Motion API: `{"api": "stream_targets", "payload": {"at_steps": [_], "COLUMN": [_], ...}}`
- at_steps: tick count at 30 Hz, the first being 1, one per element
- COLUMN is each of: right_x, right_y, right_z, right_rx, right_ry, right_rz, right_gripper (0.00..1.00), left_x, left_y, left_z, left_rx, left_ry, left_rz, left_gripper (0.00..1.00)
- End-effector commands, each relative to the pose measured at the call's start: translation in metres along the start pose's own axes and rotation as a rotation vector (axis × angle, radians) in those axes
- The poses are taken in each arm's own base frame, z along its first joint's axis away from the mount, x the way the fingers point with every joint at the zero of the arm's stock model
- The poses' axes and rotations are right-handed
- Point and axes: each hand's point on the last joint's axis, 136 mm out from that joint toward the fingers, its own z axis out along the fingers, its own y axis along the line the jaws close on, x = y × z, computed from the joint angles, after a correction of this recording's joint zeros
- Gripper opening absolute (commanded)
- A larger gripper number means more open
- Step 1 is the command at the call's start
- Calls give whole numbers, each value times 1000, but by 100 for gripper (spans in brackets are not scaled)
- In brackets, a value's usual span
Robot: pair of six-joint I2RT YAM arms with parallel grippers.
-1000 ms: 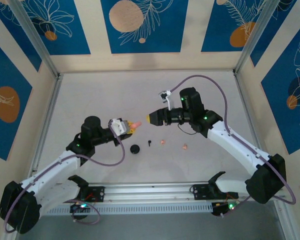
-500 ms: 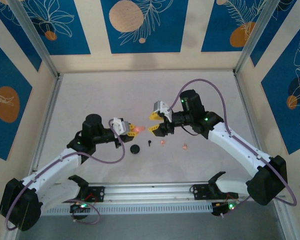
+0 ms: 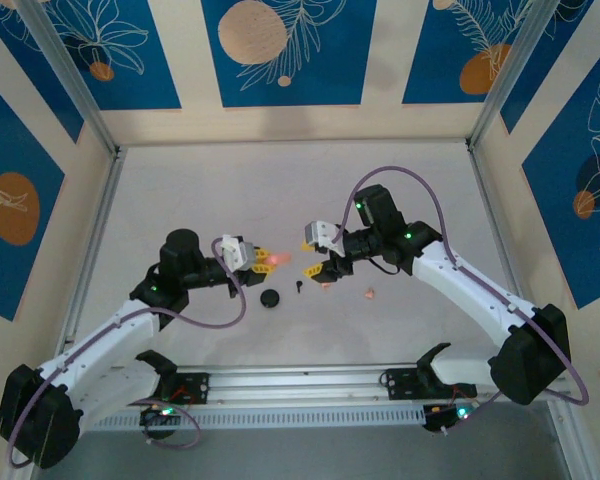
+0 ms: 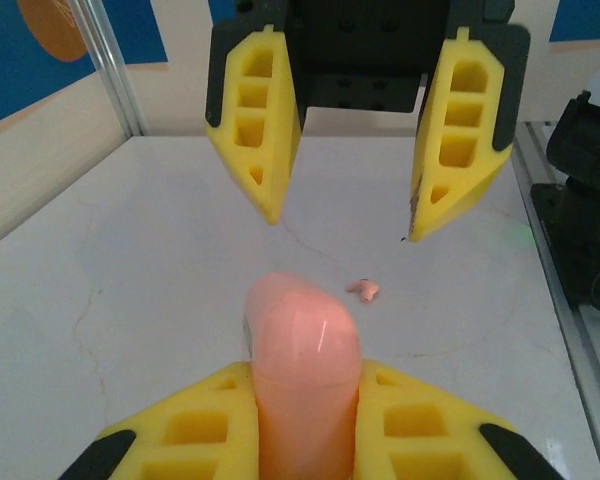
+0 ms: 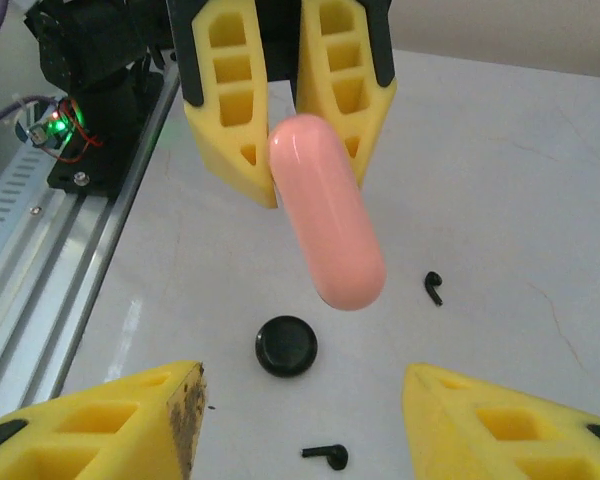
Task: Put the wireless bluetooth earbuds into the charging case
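We hold the pink case clamped in the left gripper, above the table. The right gripper faces it, jaws part-spread and empty. Black earbuds and pink earbuds lie on the table; we judge every insertion outstanding.

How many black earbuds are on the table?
2, right wrist view: one black earbud right of the pink case, a second black earbud below the round black case. Others may be hidden.
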Motion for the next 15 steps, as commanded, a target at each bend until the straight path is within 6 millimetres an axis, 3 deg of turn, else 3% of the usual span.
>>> {"api": "stream_targets", "payload": {"at_steps": [1, 9, 15], "right_x": [-6, -7, -12], "right_y": [-3, 4, 11], "right_z": [-7, -8, 3], "right_rx": [11, 0, -59], "right_ry": [13, 20, 39], "right_rz": [-61, -133, -179], "right_gripper": [55, 54, 54], "left_x": [-9, -18, -21], "left_y": [-4, -9, -14], "left_z": [-3, -7, -6], "left_rx": [29, 50, 79], "left_ry": [-50, -65, -82], "left_rz": [2, 19, 20], "left_gripper": [11, 10, 10]}}
